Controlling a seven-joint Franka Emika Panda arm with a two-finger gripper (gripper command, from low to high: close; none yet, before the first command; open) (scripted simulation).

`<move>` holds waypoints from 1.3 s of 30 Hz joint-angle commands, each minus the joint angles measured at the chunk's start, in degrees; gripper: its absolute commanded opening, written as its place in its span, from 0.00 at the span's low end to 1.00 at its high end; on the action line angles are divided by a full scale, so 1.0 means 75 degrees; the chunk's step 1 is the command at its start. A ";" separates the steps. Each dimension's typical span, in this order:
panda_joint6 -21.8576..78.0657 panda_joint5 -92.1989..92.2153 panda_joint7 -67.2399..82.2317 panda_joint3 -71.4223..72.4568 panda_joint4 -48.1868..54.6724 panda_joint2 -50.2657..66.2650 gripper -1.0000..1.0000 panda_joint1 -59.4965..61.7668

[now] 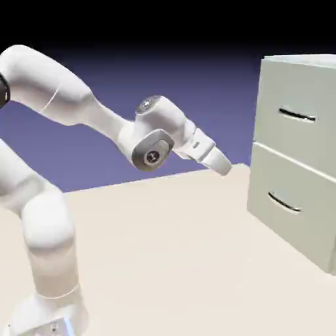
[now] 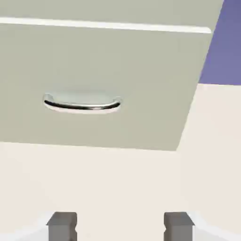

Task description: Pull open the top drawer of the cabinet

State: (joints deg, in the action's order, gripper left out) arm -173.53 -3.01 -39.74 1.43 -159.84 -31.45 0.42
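The pale grey-green upper drawer front [image 1: 297, 134] stands at the exterior view's right, facing the arm, its thin dark curved bar handle [image 1: 296, 115] running lengthwise across it, nearly level. The white two-finger tool [image 2: 120, 227] points obliquely down toward the cream desk [image 1: 157, 256], fingertips wide apart, holding nothing.

Lower drawer front [image 2: 94, 61], pale grey-green, with its curved, shiny handle [image 2: 83, 107] running roughly level across it; a light seam [image 2: 103, 24] separates it from a strip of the upper drawer front [image 2: 113, 9] at the top edge. Beneath and to the right of the cabinet lies the cream bench [image 2: 117, 181], with the blue-violet backdrop [image 2: 226, 52] at upper right. At the bottom edge, the open claw [image 2: 120, 227] shows two grey fingertips standing well apart, with bare bench visible between them.
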 commanded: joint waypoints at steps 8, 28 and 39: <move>0.0424 -0.2658 0.2402 0.1265 0.1023 0.1068 0.50 0.0984; 0.1483 -0.9303 0.8406 0.4429 0.3582 0.3736 0.50 0.3443; 0.2066 -1.2958 1.1708 0.6168 0.4989 0.5204 0.50 0.4796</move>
State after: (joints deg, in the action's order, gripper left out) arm -158.03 -100.19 48.06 47.69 -122.43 7.58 36.40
